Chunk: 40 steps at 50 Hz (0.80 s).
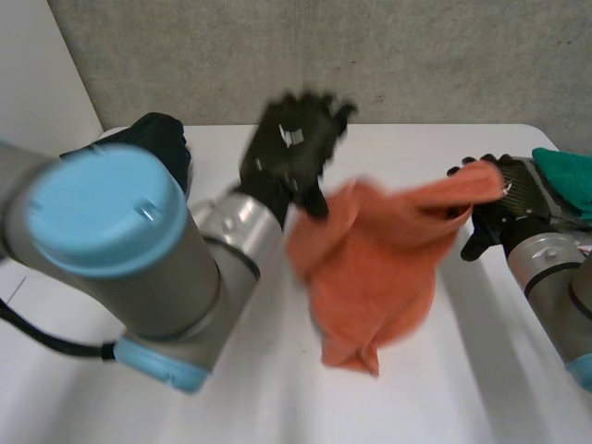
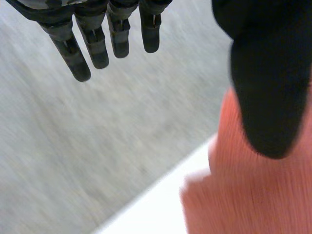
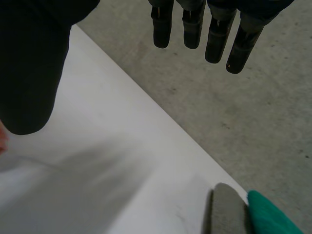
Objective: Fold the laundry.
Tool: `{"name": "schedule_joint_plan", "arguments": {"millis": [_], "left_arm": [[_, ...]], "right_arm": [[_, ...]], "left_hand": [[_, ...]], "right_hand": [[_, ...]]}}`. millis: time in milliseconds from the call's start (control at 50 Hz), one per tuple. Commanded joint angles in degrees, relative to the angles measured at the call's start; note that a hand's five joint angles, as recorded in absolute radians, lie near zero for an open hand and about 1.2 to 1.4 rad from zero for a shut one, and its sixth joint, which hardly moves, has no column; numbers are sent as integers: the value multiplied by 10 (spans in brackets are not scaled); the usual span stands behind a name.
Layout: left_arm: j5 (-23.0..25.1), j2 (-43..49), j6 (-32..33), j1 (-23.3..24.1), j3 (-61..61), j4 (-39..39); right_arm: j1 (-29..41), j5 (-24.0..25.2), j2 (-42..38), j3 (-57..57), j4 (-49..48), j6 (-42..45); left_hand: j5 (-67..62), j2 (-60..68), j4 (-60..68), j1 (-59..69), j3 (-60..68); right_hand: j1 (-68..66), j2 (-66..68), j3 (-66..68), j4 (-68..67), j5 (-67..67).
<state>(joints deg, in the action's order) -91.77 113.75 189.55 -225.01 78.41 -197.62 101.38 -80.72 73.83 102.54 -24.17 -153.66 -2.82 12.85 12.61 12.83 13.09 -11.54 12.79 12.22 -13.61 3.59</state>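
Our left robot hand (image 1: 291, 143) is raised with its fingers straight and spread, and the orange cloth (image 1: 370, 268) rests only against its thumb. Our right robot hand (image 1: 486, 231) is just as uncurled, with the cloth draped over it. The cloth sags between them toward the desk (image 1: 277, 388). We judge it soft, light and apt to slip, so two corners are best pinched.

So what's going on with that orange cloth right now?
The orange cloth hangs bunched between both hands over the white table. One end sits at the left hand, by its thumb. The other end drapes over the right hand. Both hands have straight fingers, so neither is clearly pinching the cloth. No fold is made yet. A green cloth lies beside the right arm.
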Motion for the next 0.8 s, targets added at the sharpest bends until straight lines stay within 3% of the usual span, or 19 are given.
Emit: {"name": "schedule_joint_plan", "arguments": {"millis": [20, 200, 440, 600, 680, 700, 780, 800], "left_arm": [[5, 20, 0, 10, 25, 23], [6, -13, -1, -43, 26, 33], [22, 21, 9, -43, 17, 79], [59, 78, 72, -44, -7, 111], [60, 93, 79, -44, -6, 113], [59, 96, 79, -44, -6, 113], [56, 97, 79, -48, -11, 106], [55, 97, 79, -48, -17, 101]], "right_arm": [[-25, -1, 0, -22, 8, 4], [-37, 15, 3, -64, 114, 8], [-35, 115, 25, -114, 397, 38], [-5, 109, -30, -81, 310, -48], [30, 86, -81, -85, 237, -59], [36, 78, -88, -88, 228, -59], [51, 52, -105, -109, 200, -59], [52, 45, -106, -123, 192, -59]], "left_hand": [[11, -11, -9, -11, -14], [-8, 7, 10, 7, 5], [-39, 39, 42, 39, 37], [-139, 138, 141, 139, 136], [-317, 316, 319, 316, 314], [-420, 420, 422, 420, 418], [-671, 671, 673, 671, 668], [-672, 672, 674, 672, 669]], "right_hand": [[15, -28, -22, 36, -36], [15, -28, -22, 36, -36], [15, -28, -22, 36, -36], [15, -28, -22, 36, -36], [10, -22, -17, 31, -30], [-44, 31, 37, -23, 23], [-628, 616, 621, -608, 608], [-684, 672, 677, -663, 664]]}}
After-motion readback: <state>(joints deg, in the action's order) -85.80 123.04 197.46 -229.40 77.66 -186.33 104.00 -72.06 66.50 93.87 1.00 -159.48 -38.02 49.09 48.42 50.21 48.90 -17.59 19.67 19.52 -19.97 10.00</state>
